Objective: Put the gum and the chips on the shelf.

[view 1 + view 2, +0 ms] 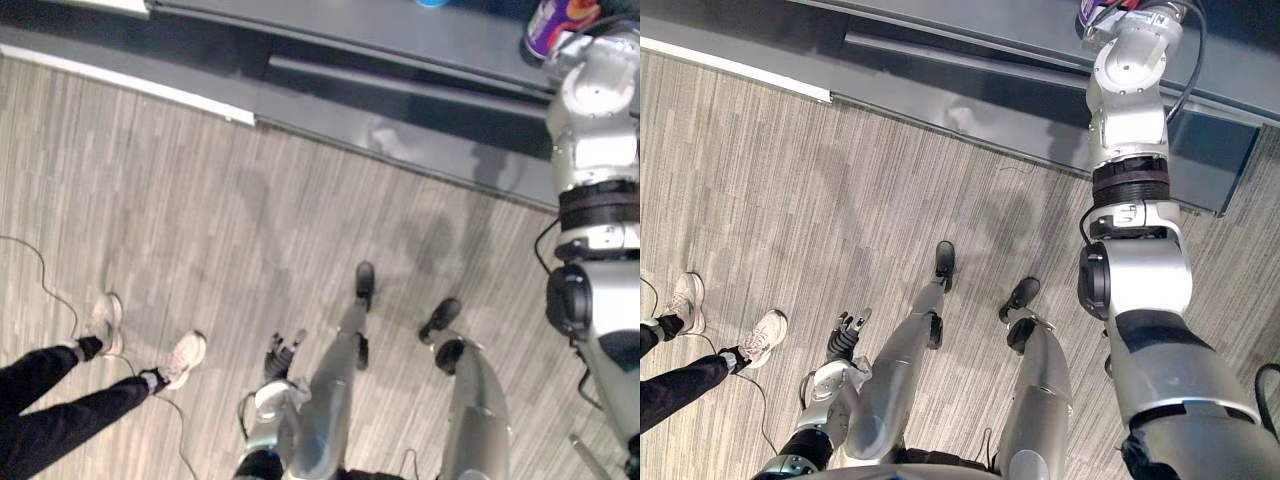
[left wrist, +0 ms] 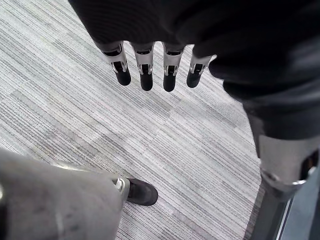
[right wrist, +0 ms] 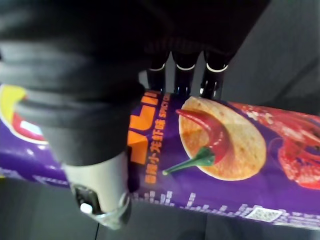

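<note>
Purple cardboard chips can (image 3: 235, 150) with a red chilli and a round crisp printed on it lies sideways in the right hand (image 3: 100, 170). Dark-tipped fingers (image 3: 182, 75) curl over its far side and the thumb presses the near side, so the can is clamped. Right arm is stretched up and forward. The can is over the dark grey flat shelf (image 1: 400, 40) near its right end; can't tell if it touches the surface. Small blue item (image 1: 432, 3) sits on the same shelf at the top edge, cut off, can't tell what it is. Left hand (image 1: 845, 338) hangs low beside the leg over the grey striped carpet floor (image 1: 200, 200), its fingers (image 2: 146, 75) straight, slightly apart, holding nothing. Person's legs in black trousers (image 1: 60, 400) with pale sneakers (image 1: 185, 358) stand on the carpet at the robot's left.
</note>
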### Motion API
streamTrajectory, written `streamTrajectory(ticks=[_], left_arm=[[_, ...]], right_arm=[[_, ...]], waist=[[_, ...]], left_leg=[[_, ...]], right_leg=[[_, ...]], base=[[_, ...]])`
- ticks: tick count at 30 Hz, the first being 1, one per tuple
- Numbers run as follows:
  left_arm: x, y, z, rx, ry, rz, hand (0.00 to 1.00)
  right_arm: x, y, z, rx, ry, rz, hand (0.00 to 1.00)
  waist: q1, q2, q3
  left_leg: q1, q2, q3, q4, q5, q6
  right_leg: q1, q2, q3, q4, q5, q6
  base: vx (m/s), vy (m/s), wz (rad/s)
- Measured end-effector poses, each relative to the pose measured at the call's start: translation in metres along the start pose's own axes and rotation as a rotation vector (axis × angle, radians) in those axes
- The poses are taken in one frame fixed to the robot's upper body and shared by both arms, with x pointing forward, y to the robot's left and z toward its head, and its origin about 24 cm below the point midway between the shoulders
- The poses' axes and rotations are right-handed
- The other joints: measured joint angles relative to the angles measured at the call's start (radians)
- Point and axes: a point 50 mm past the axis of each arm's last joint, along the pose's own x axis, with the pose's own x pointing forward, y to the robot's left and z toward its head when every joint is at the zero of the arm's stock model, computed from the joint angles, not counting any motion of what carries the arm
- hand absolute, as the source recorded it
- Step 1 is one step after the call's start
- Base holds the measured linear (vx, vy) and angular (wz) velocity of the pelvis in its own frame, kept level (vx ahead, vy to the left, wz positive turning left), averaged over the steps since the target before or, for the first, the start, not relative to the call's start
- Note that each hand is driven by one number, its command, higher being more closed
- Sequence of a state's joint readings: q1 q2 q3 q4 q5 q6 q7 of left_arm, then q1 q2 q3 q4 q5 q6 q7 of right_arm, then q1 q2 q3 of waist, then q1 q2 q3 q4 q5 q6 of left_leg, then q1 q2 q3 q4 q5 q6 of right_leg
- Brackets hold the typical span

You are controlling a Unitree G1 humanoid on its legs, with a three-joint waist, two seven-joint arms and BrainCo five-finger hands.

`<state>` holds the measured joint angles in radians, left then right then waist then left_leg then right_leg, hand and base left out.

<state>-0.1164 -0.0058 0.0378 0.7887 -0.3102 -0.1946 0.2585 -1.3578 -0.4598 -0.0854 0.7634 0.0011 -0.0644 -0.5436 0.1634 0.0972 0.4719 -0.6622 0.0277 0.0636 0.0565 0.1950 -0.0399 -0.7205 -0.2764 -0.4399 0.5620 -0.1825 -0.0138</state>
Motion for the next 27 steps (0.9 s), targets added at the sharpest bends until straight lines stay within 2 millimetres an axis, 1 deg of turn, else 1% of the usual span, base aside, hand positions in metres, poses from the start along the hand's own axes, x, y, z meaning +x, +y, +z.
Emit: streamTrajectory(ticks=[3, 5, 7, 10, 19, 27], left_arm=[[0.0, 0.0, 0.0, -0.001, -0.002, -0.001, 0.0], [0.0, -0.001, 0.002, -0.003, -0.008, -0.003, 0.0], [0.0, -0.001, 0.002, -0.003, -0.01, -0.003, 0.0], [0.0, -0.001, 0.003, -0.005, -0.012, -0.005, 0.0], [0.0, -0.004, 0.007, -0.014, -0.031, -0.013, 0.0], [-0.001, -0.007, 0.006, -0.023, -0.029, -0.018, 0.0]], right_arm=[[-0.001, 0.003, 0.001, -0.016, -0.012, 0.017, 1.0], [0.001, 0.002, 0.003, -0.016, -0.018, 0.012, 1.0], [0.002, 0.001, 0.002, -0.026, -0.012, 0.009, 1.0], [0.003, 0.002, 0.002, -0.033, -0.005, 0.003, 1.0], [0.007, -0.001, 0.009, -0.055, -0.047, 0.003, 1.0], [0.01, -0.005, 0.013, -0.079, -0.081, 0.0, 1.0]], waist=[[-0.001, 0.0, 0.0], [-0.006, 0.0, 0.0], [-0.018, 0.0, 0.0], [-0.021, 0.0, 0.0], [-0.021, 0.004, -0.003], [-0.021, 0.012, -0.007]], left_leg=[[-0.007, 0.0, 0.002, -0.002, -0.002, -0.004], [-0.017, -0.003, 0.005, -0.002, 0.002, -0.003], [-0.022, -0.01, 0.005, -0.011, 0.012, -0.004], [-0.025, -0.014, 0.006, -0.02, 0.018, -0.005], [-0.043, -0.018, 0.009, -0.02, 0.022, -0.011], [-0.053, -0.024, 0.014, -0.026, 0.028, -0.017]], right_leg=[[-0.009, -0.002, 0.0, 0.004, -0.001, -0.001], [-0.024, -0.012, 0.0, 0.02, -0.009, -0.002], [-0.037, -0.026, -0.004, 0.042, -0.02, 0.0], [-0.05, -0.033, -0.003, 0.056, -0.027, -0.002], [-0.082, -0.048, 0.002, 0.089, -0.045, -0.009], [-0.104, -0.063, 0.001, 0.112, -0.061, -0.011]], base=[[-0.03, -0.048, 0.02], [-0.04, -0.039, 0.12], [-0.03, -0.04, 0.16], [-0.02, -0.044, 0.04], [-0.02, -0.047, 0.04], [-0.02, -0.044, 0.05]])
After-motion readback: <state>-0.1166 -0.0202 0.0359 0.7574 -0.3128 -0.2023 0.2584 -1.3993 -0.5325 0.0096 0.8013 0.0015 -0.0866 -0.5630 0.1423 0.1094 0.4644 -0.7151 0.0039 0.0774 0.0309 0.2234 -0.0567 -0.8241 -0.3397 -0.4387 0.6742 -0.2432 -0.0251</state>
